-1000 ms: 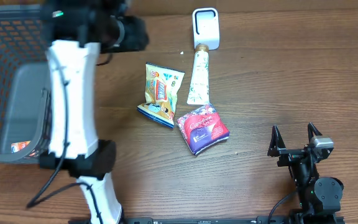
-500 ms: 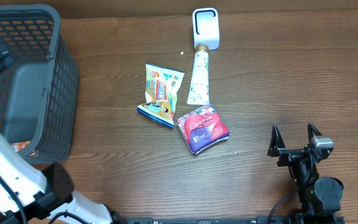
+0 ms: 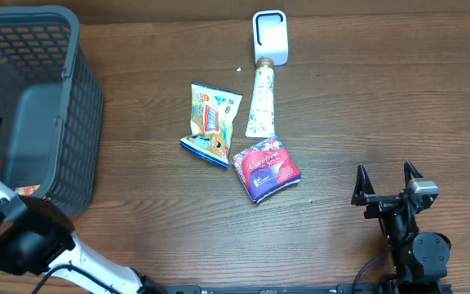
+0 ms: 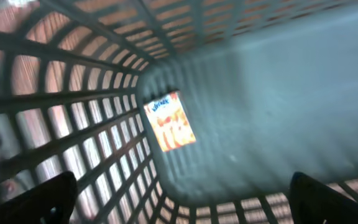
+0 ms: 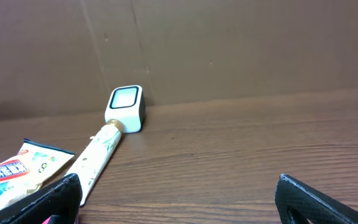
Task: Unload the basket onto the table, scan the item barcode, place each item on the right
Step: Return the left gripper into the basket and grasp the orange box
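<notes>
My left claw point(image 4: 182, 186) is spread wide and empty, looking down into the basket point(image 3: 84, 98) at the upper left of the overhead frame, where an orange packet point(image 4: 169, 121) lies on the floor. My right claw point(image 3: 384, 169) is at the lower right, also wide open and holding nothing.

Three items wait mid-frame on the tabletop point(image 3: 382, 98): a yellow snack bag point(image 3: 210, 122), a tube point(image 3: 261, 102) and a purple pouch point(image 3: 266, 169). I take the pouch as next. It lies left and slightly up from the right claw, which is the nearer arm, and well right of the basket. Its long axis runs from lower left to upper right, printed face up, and I see no barcode. The scanner point(image 3: 269, 37) sits at top centre, beyond the tube.
</notes>
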Tool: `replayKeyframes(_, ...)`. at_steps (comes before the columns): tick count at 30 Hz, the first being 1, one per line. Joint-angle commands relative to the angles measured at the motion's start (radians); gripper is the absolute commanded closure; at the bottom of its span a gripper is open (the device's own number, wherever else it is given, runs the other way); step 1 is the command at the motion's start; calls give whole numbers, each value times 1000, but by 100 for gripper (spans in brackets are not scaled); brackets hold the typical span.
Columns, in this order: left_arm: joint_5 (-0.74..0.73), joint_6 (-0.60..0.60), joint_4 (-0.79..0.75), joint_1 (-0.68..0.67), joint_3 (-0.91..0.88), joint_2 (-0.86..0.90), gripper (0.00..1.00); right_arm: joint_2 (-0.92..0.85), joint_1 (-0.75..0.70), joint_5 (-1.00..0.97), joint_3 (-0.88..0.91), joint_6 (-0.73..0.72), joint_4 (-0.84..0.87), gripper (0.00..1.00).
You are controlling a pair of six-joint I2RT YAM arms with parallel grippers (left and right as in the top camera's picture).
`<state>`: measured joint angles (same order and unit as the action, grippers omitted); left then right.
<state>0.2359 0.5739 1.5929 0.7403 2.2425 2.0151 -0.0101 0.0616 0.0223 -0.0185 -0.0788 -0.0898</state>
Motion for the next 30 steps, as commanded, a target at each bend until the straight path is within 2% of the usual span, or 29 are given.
replayKeyframes(1, 51, 27, -79, -1, -100, 43, 1, 7, 7, 5, 11, -6, 6, 0)
replayKeyframes(6, -1, -82, -166, -2, -140, 54, 0, 7, 7, 5, 11, -6, 6, 0)
replayKeyframes(12, -77, -80, -159, -6, -173, 58, 0, 7, 7, 5, 11, -6, 6, 0)
replayKeyframes(25, -65, -80, -298, -26, -510, 58, 0, 7, 7, 5, 11, -6, 6, 0)
replayKeyframes(30, 36, -67, -334, -26, -541, 58, 0, 7, 7, 5, 11, -6, 6, 0)
